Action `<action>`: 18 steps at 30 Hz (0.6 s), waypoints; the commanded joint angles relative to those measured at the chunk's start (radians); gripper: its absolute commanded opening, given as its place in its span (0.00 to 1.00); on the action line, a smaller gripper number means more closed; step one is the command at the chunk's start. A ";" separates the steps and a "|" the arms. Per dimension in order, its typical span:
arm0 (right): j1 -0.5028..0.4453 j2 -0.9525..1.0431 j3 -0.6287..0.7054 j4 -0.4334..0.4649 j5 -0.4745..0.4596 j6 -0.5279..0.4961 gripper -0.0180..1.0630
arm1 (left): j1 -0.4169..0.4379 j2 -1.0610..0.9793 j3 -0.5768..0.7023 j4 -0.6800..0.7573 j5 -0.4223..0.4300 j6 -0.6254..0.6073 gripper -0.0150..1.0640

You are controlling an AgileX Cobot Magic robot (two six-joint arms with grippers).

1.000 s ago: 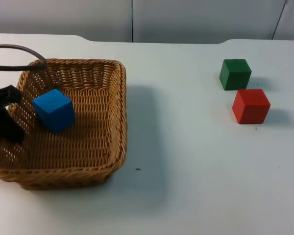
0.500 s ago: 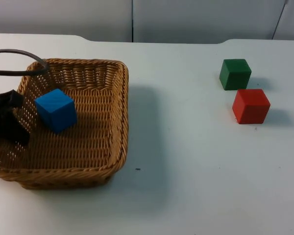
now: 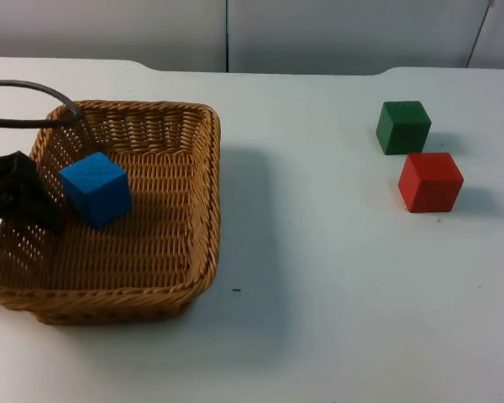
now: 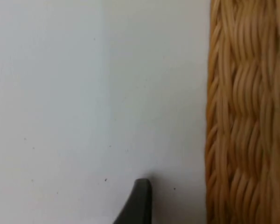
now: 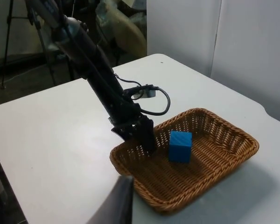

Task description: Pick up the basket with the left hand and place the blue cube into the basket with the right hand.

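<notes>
The woven wicker basket (image 3: 208,201) rests on the white table at the left, and the blue cube (image 3: 95,188) lies inside it near the left wall. My left gripper (image 3: 7,220) straddles that left wall and is open. One black finger (image 3: 34,201) stands inside the basket just left of the cube. In the left wrist view the outer fingertip (image 4: 139,201) stands apart from the basket's wall (image 4: 247,116), with bare table between. The right wrist view looks from a distance at the basket (image 5: 233,154), the cube (image 5: 180,145) and the left gripper (image 5: 139,135). My right gripper, one fingertip (image 5: 117,200) visible, is open and holds nothing.
A green cube (image 3: 403,127) and a red cube (image 3: 430,181) sit close together on the table at the right, the green one farther back. White table stretches between them and the basket. The grey partition wall closes off the far edge.
The left gripper's fingers have spread apart and let go of the basket's left wall; the inner finger moved right toward the blue cube. The basket shifted slightly right.
</notes>
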 commanded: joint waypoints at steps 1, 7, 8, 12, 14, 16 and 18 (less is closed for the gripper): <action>0.001 -0.002 0.003 -0.003 0.000 -0.006 0.90 | 0.002 -0.033 0.001 0.009 -0.005 -0.004 0.77; 0.001 -0.002 0.003 -0.002 0.004 -0.006 0.90 | 0.002 -0.136 0.001 0.108 -0.063 -0.112 0.77; 0.001 -0.002 0.003 -0.002 0.004 -0.006 0.90 | 0.002 -0.162 0.001 0.147 -0.065 -0.158 0.77; 0.001 -0.002 0.003 -0.002 0.004 -0.006 0.90 | 0.002 -0.249 0.001 0.245 -0.054 -0.265 0.77; 0.001 -0.002 0.003 -0.002 0.004 -0.010 0.90 | 0.002 -0.286 0.001 0.277 -0.048 -0.297 0.77; 0.001 -0.002 0.003 -0.002 0.004 -0.025 0.90 | 0.002 -0.367 0.001 0.338 -0.044 -0.382 0.77; 0.001 -0.002 0.003 -0.002 0.004 -0.032 0.90 | 0.002 -0.498 0.001 0.403 -0.032 -0.448 0.77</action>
